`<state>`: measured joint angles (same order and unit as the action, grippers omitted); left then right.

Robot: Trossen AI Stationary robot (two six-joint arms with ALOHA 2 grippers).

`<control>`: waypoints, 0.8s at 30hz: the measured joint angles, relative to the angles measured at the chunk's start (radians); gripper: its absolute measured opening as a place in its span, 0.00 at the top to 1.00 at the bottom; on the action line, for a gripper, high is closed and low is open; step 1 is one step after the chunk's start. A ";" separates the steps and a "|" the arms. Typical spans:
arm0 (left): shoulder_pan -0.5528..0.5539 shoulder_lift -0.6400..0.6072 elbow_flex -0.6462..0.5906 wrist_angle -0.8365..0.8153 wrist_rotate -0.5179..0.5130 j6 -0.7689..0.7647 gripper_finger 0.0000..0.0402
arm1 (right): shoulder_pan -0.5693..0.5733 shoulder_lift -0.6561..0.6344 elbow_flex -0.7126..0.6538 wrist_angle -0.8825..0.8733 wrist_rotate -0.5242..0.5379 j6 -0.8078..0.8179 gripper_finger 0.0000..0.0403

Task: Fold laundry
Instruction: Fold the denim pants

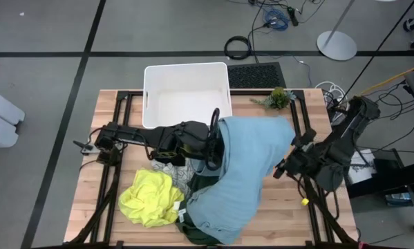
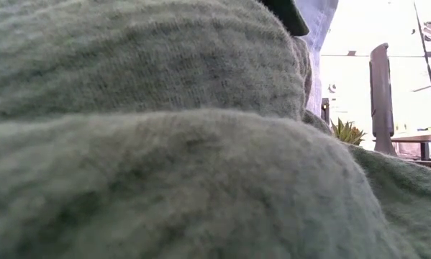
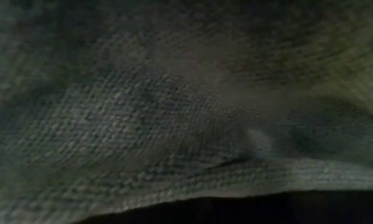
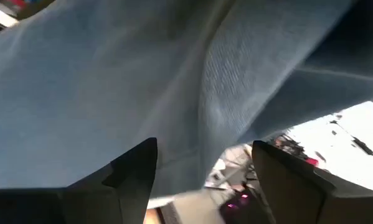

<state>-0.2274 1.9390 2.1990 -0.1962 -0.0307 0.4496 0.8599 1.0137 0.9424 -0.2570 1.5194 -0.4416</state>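
A light blue garment (image 1: 245, 173) is held up over the middle of the table and slopes down onto the pile at the near edge. My left gripper (image 1: 215, 142) reaches in under it from the left, its fingers hidden by cloth. My right gripper (image 1: 281, 167) stands open at the garment's right edge, and the blue cloth (image 4: 174, 87) hangs right in front of its fingers. A bright yellow garment (image 1: 151, 197) and a white one with a grey pattern (image 1: 166, 169) lie on the table to the left. A dark green garment (image 1: 193, 234) lies under the blue one and fills the low view (image 2: 165, 144). My left gripper holds the light blue garment from underneath, well past its left edge (image 1: 222, 135), coming in level from the table's left. Cloth covers the fingers, so the kind of hold does not show. The garment hangs slack from there, its lower end (image 1: 213, 225) resting on the pile. My right gripper's fingers (image 4: 136, 168) stand apart with a fold of the blue cloth (image 4: 192, 155) hanging down between them; whether they touch it I cannot tell.
A white plastic bin (image 1: 186, 93) stands at the table's far edge, behind my left arm. A small green plant (image 1: 279, 98) sits at the far right. Bare wood shows near the right near corner (image 1: 283, 214).
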 joint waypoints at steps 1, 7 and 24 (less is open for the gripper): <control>0.000 0.005 0.000 0.006 0.000 0.000 0.92 | -0.009 0.000 0.000 0.003 -0.022 0.000 0.39; -0.005 0.016 0.000 0.008 0.046 -0.010 0.92 | -0.030 -0.019 0.000 0.113 -0.084 -0.213 0.46; -0.071 0.008 0.030 -0.008 -0.045 0.019 0.92 | 0.007 -0.010 0.000 0.507 -0.185 -0.592 0.53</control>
<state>-0.2987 1.9466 2.2290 -0.2038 -0.0757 0.4686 0.8664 1.0035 0.9424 0.2503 1.3342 -1.0339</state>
